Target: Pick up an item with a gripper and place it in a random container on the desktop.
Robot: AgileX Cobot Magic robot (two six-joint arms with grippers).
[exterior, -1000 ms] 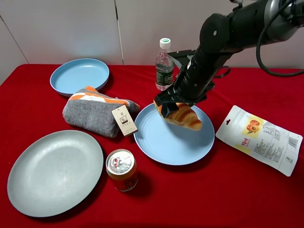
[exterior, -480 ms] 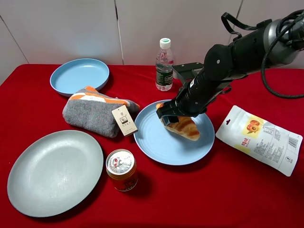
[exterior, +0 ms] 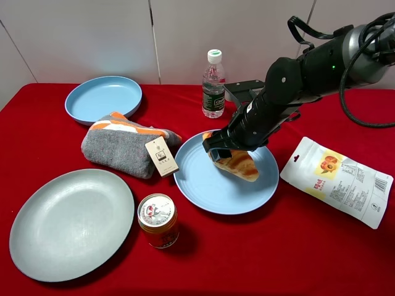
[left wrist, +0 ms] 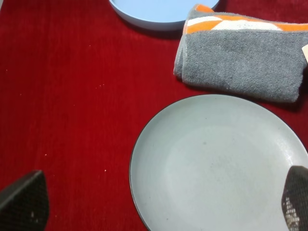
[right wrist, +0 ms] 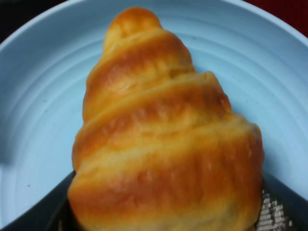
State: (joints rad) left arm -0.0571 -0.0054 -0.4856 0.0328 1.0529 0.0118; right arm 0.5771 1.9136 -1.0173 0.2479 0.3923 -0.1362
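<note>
The golden-brown croissant [exterior: 239,164] lies low over the back right part of the round light-blue plate [exterior: 210,191] in the middle of the red table; whether it touches the plate I cannot tell. My right gripper [exterior: 220,150] is shut on the croissant's left end. In the right wrist view the croissant [right wrist: 163,139] fills the frame over the plate [right wrist: 38,96], with a dark finger [right wrist: 281,209] at each side of it. My left gripper [left wrist: 159,199] is open and empty, above the grey-green plate [left wrist: 216,163]; it is out of the exterior high view.
A folded grey-and-orange towel [exterior: 126,145] lies left of the light-blue plate. A deeper blue dish [exterior: 103,97] sits at the back left, a water bottle [exterior: 213,86] at the back. A gold-lidded can [exterior: 158,219] and the grey-green plate [exterior: 71,222] are in front, a white snack pouch [exterior: 336,179] on the right.
My right gripper came down with the croissant from above the plate to its surface. Over the last half second it barely moved.
</note>
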